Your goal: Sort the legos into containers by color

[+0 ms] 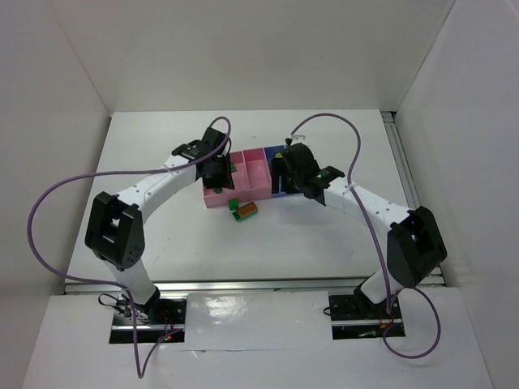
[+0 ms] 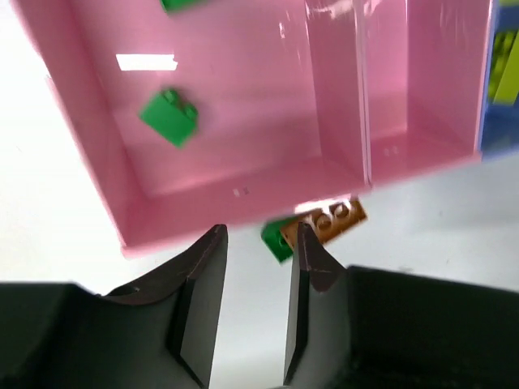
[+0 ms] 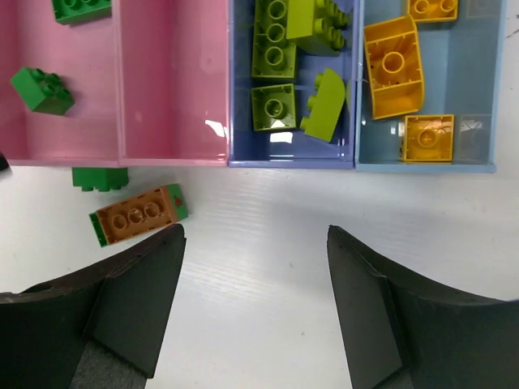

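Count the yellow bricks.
3, all in the light blue bin: small yellow brick at the frame's top edge, large yellow brick mid-bin, third yellow brick by the near wall. More may lie out of frame.

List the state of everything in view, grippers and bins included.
Left gripper: open, empty.
Right gripper: open, empty.
Wide pink bin: holds two dark green bricks.
Narrow pink bin: empty.
Blue bin: holds lime bricks.
Light blue bin: holds yellow bricks.
Orange brick: on table, unsorted.
Loose green brick: on table, beside it, unsorted.
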